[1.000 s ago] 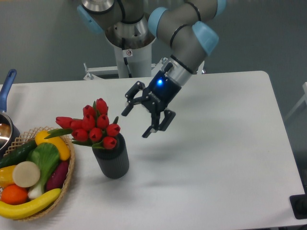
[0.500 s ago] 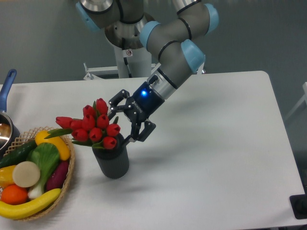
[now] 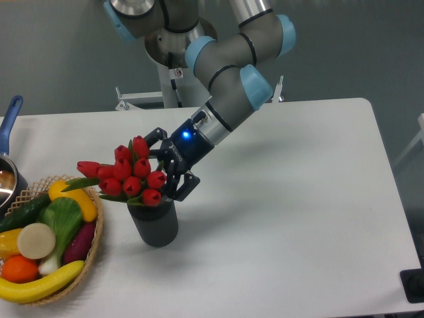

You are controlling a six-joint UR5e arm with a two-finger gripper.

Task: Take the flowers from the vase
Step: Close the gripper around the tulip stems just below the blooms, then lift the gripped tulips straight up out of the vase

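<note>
The flowers [image 3: 130, 172], a bunch of red tulip buds with green leaves, stand in the dark ribbed vase [image 3: 155, 223] at the table's left. My gripper [image 3: 165, 167] is open and pressed up against the bunch's right side, one finger [image 3: 151, 139] behind the top buds and the other finger [image 3: 183, 189] at the vase's rim. The buds sit partly between the jaws; the stems are hidden inside the vase.
A wicker basket [image 3: 97, 235] of fruit and vegetables lies left of the vase, with a clear gap between them. A blue-handled pot [image 3: 9, 126] sits at the far left edge. The arm reaches in from the back centre.
The gripper has travelled left and down from open space right of the vase until its open fingers reach the tulip buds. The flowers and vase have not moved.
</note>
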